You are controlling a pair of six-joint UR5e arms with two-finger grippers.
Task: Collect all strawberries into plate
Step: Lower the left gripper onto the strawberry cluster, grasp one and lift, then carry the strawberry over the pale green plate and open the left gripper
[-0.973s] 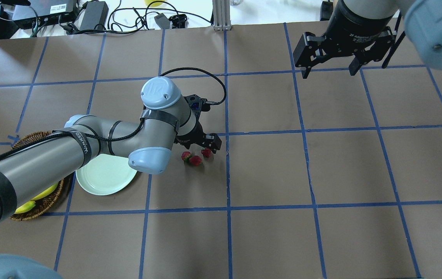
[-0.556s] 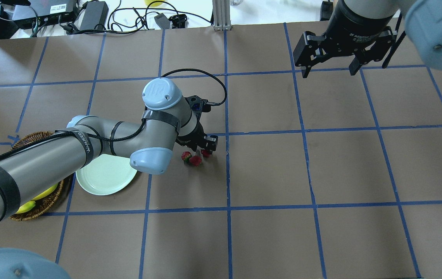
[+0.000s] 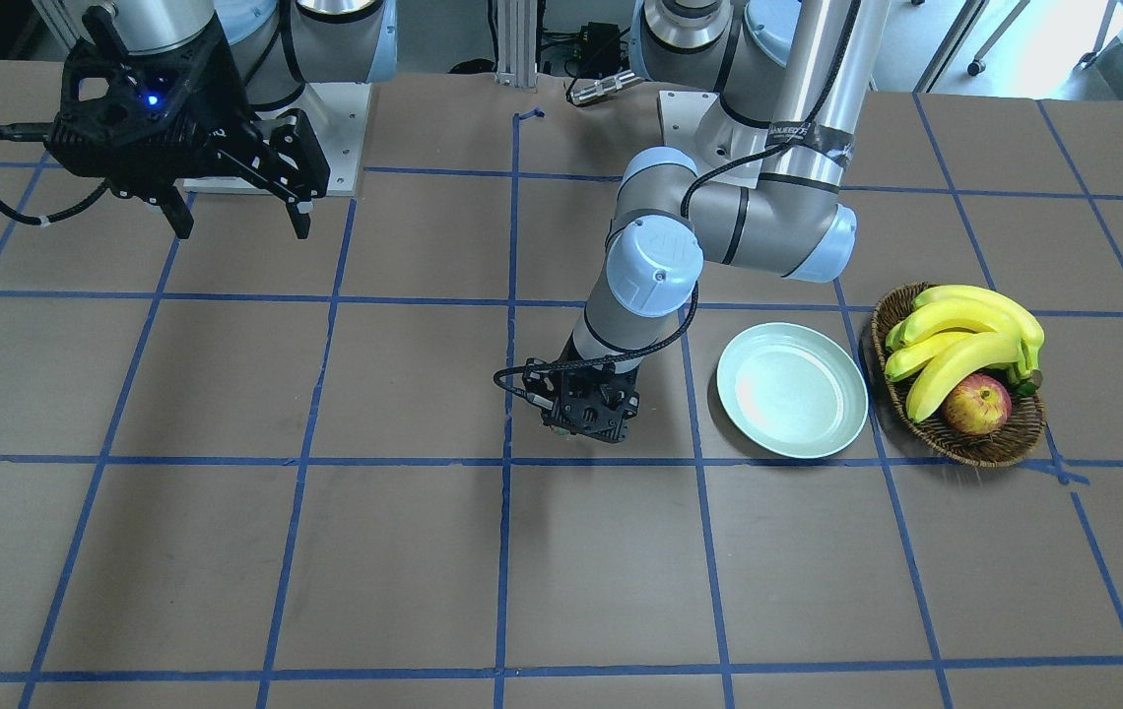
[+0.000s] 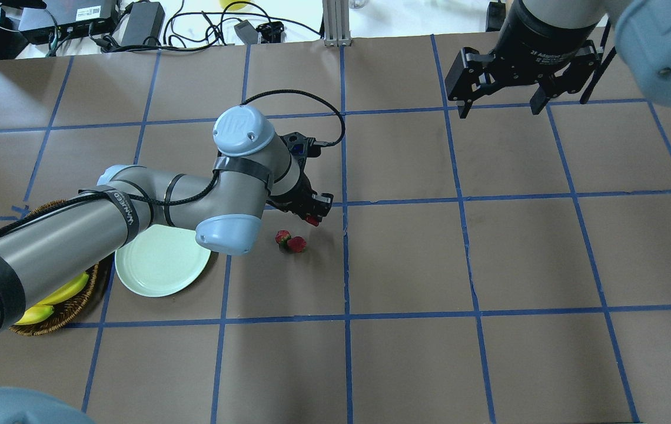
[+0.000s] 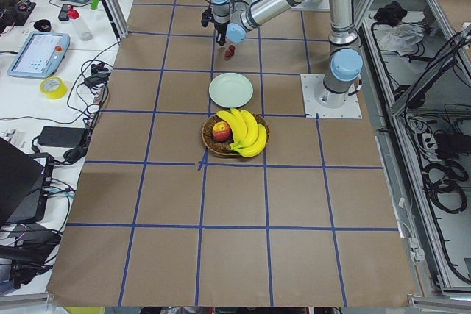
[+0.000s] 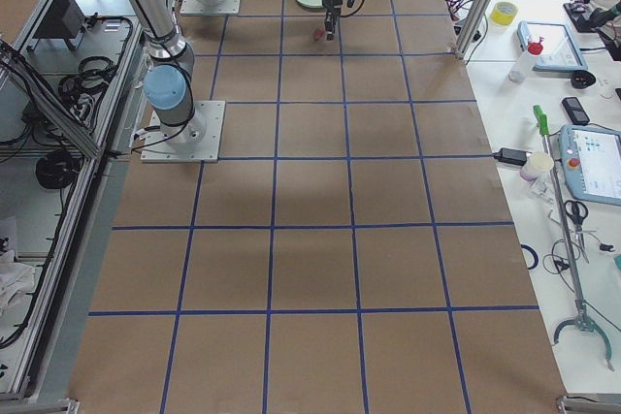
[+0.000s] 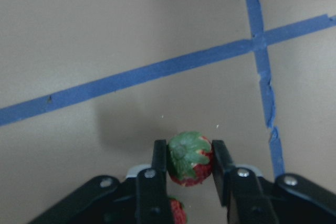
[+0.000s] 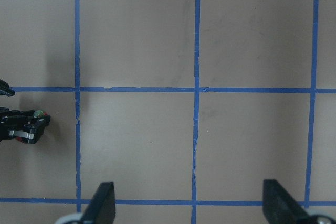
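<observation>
L gripper (image 4: 312, 213) clamped on 1 strawberry (image 7: 189, 159), green cap facing wrist cam, above table. Other 2 strawberries (image 4: 291, 241) lie touching, just beside it, near plate (image 4: 159, 270). R gripper (image 4: 500, 111) wide open, empty, well apart.

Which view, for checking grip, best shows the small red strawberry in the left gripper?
Left wrist view: the green-capped red strawberry sits close-up between the fingers. Overhead shows a red speck; front-facing hides it.

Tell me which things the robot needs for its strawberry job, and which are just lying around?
For the job: the held strawberry, the left gripper, two loose strawberries, the plate.
Just lying about: the basket, the bananas, the apple.
</observation>
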